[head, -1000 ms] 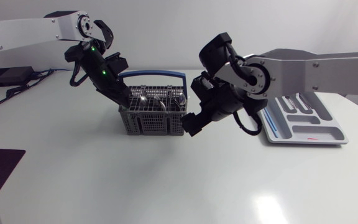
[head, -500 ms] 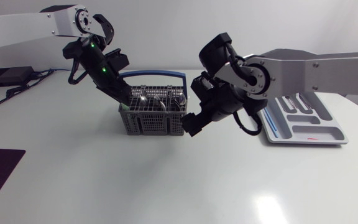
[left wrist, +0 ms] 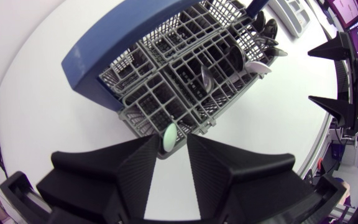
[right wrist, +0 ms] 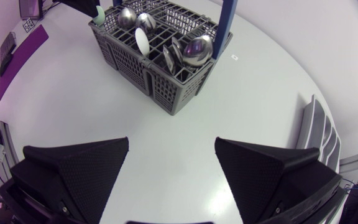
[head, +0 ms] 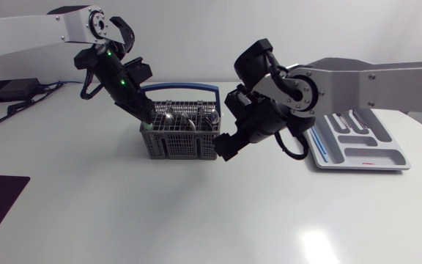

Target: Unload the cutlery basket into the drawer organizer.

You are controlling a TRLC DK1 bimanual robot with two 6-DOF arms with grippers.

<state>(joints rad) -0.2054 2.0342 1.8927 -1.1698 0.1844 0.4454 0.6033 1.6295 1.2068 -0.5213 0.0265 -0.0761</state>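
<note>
At the left gripper (left wrist: 174, 137), right in its gap, sits the pale green plastic utensil tip (left wrist: 169, 134). It stands up from the corner cell of the grey plastic lattice cutlery basket (left wrist: 166, 81) just ahead. Whether this gripper already clamps the tip, I cannot tell.

During the last second the upper links of the left arm (head: 20, 29) rose a little. The gripper itself stayed at that corner, and in the last half second nothing moved. The right gripper (right wrist: 171, 141) also kept its place beside the basket, fingers wide apart and holding nothing, with the shiny metal spoons (right wrist: 197, 46) ahead of it.

I judge the approach is finished and the first lift comes next. The grey moulded drawer organizer (head: 357, 139) lies to the right of the right gripper, well apart.
</note>
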